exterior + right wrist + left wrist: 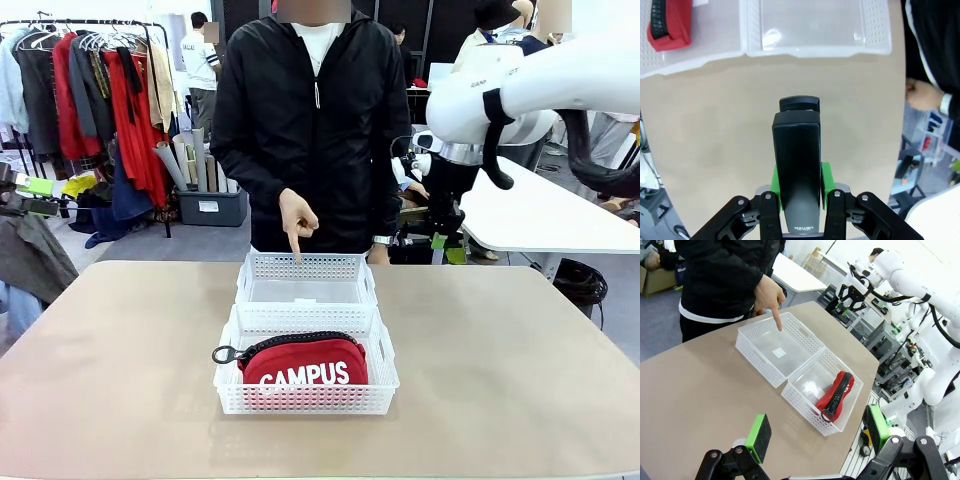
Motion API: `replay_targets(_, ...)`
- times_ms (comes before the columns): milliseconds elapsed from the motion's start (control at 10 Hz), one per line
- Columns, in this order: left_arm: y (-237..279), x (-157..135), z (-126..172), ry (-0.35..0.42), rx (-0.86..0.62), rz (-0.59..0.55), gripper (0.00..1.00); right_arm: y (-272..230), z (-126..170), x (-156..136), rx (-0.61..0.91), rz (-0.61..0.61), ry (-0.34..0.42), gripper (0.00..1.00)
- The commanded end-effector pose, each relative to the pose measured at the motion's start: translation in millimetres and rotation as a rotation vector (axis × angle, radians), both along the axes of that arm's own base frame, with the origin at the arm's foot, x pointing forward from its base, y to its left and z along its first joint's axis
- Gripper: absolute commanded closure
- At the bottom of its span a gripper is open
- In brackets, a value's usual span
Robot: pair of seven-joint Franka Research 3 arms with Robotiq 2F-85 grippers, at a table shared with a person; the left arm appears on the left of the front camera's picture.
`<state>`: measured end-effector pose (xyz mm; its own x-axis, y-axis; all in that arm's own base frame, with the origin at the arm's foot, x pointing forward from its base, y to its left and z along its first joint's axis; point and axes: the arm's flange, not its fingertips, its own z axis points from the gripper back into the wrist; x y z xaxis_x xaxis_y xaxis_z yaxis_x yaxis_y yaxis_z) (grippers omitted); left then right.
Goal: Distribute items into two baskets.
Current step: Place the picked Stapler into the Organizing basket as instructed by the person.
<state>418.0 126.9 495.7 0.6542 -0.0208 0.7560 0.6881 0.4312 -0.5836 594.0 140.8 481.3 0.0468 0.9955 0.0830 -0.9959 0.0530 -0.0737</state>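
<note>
Black stapler (pixel 796 165) held clamped in right gripper (pixel 799 197), above bare table (pixel 740 125). Left gripper (pixel 817 440) spread wide, nothing held. CAMPUS pouch (pixel 298 362) lies in near basket (pixel 305 400); far basket (pixel 303 268) pointed at by person's hand (pixel 297 222). Risks judged: stapler released short of far basket, landing on table; hand struck at rim.

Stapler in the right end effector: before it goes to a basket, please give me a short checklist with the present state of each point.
1. Right end effector shut on the black stapler: ok.
2. Far basket holds nothing: ok.
3. Red CAMPUS pouch already in the near basket: ok.
4. Person's hand points into the far basket, in the drop path: not ok.
5. Left end effector open, away from the baskets: ok.
</note>
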Motion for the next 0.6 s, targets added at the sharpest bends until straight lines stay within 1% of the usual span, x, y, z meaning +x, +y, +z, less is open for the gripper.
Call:
replay_targets(0,0,-1,1,-0.004,-0.002,0.002,0.00,14,2,11,0.017,0.059,0.029,1.00)
replay_targets(300,0,-1,1,-0.004,-0.002,0.002,0.00,44,-14,10,0.010,0.082,0.053,1.00)
replay_targets(500,0,-1,1,-0.004,-0.002,0.002,0.00,55,-27,22,0.046,0.105,0.059,1.00)
